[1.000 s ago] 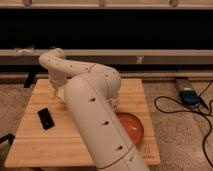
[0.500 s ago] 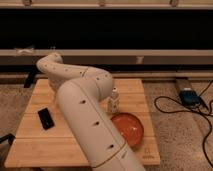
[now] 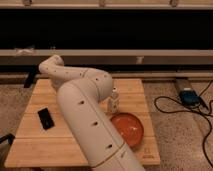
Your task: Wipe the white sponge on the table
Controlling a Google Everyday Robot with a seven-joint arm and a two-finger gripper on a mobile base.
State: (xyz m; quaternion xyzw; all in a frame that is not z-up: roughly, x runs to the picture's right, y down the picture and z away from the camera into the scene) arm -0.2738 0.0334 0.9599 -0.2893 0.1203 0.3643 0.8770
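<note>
My arm (image 3: 85,115) curls over the table (image 3: 40,145) toward its far-left corner, hiding my gripper, so I cannot tell its state; the white sponge is hidden too.

The robot arm (image 3: 85,117) crosses the middle of the table (image 3: 35,145) from the near edge, bends near the far edge and reaches left to the far left corner. The gripper is out of sight past that last bend. A phone-like slab (image 3: 46,118) lies on the table left of the arm. A small bottle (image 3: 114,101) stands right of the arm, with a round dish (image 3: 127,129) just in front of it. A small box (image 3: 189,96) and cables (image 3: 167,107) lie on the floor to the table's right.
</note>
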